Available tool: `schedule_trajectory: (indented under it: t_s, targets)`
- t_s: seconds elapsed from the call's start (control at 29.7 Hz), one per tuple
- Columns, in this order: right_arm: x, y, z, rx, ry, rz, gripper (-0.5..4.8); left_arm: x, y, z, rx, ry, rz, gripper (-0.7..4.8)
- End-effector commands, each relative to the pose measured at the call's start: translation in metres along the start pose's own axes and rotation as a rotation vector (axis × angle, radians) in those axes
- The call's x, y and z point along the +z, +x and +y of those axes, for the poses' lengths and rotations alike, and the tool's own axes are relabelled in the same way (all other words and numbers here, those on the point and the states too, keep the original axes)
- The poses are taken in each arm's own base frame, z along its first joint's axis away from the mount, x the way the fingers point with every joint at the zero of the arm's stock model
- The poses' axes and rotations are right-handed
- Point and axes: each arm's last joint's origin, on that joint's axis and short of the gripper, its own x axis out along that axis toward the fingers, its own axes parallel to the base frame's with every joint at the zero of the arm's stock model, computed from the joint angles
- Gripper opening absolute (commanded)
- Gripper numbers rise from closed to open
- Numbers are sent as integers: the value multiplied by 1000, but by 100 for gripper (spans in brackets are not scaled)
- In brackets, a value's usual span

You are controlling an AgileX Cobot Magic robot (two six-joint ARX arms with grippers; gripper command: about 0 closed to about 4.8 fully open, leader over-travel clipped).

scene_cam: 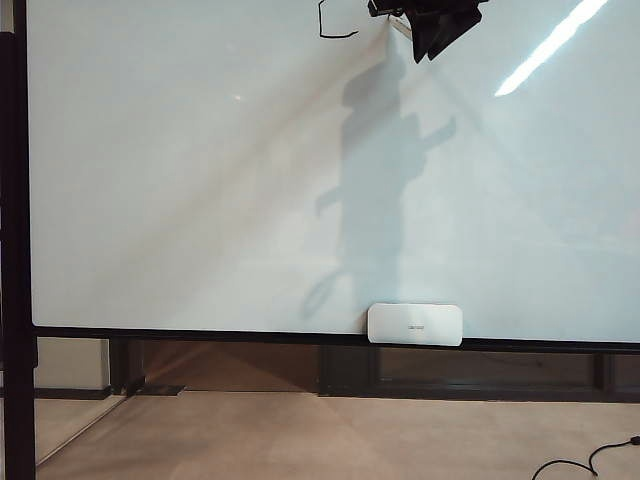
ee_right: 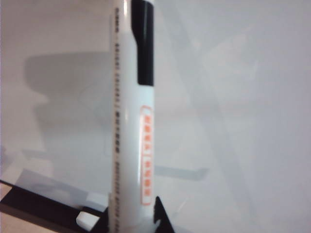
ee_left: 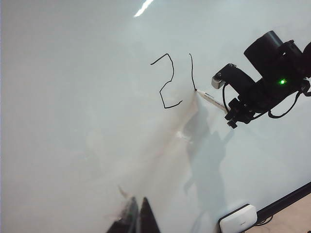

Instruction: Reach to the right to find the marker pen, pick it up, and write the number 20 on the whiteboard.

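The number 20 [ee_left: 171, 80] stands unfinished on the whiteboard [scene_cam: 200, 200]: an angular 2 drawn, one downstroke of the second digit beside it; my marker pen [ee_left: 210, 98] touches the board at the foot of that stroke, its white barrel clamped in my right gripper [ee_left: 232, 112]; my left gripper [ee_left: 136, 218] is held clear of the writing, jaws nearly together, holding nothing; a white pad [scene_cam: 415, 325] rests on the board's lower frame.

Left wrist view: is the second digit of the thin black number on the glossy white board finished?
No: beside the boxy 2 only one vertical stroke stands, the white marker pen at its foot.
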Motion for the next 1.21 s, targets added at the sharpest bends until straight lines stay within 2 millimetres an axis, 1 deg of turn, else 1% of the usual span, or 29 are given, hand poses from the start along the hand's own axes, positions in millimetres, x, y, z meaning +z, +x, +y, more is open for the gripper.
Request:
schedule_trajectory:
  t_s: [0.03, 0.54, 0.81, 1.04, 1.21]
  targets:
    - [-3, 3, -2, -23, 9, 26, -2, 2, -1, 0, 0, 3, -17, 13]
    - [-5, 3, -2, -16, 3, 44, -2, 2, -1, 0, 0, 2, -16, 13]
    - [-10, 11, 0, -3, 6, 66, -2, 2, -1, 0, 0, 2, -16, 13]
    - [-10, 11, 0, -6, 7, 62, -2, 2, -1, 0, 0, 2, -15, 12]
    - [-10, 11, -2, -80, 5, 70, -2, 2, -1, 0, 0, 2, -16, 13]
